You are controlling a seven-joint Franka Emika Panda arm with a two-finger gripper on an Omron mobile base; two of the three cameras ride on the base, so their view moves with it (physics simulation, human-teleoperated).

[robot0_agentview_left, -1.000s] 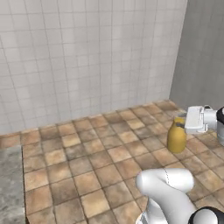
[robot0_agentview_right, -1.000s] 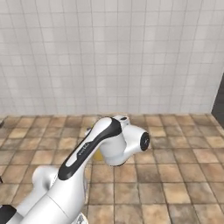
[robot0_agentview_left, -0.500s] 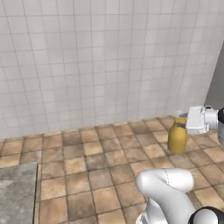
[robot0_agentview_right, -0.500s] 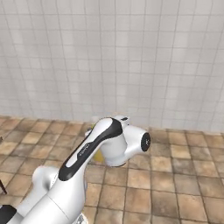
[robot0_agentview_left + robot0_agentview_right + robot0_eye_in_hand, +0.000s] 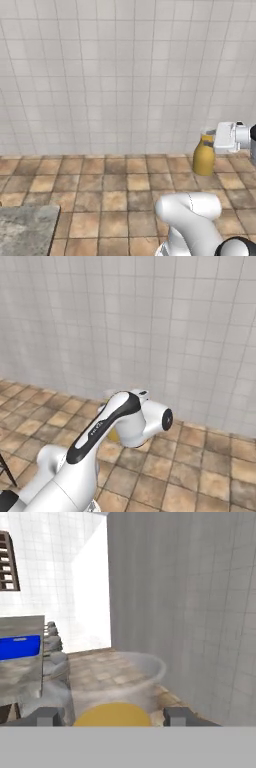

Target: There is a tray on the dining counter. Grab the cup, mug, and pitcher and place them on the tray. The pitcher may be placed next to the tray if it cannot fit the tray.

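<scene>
Yellow-orange, one pitcher (image 5: 203, 157) sits clasped between the two fingers of the single gripper (image 5: 216, 142), held above tiled floor (image 5: 100, 195); one blue tray (image 5: 19, 647) lies far left on the dining counter (image 5: 22, 624).

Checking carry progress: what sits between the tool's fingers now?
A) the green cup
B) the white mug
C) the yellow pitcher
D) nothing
C: the yellow pitcher hangs above the tiled floor at the tool, its top between the two fingers.
</scene>
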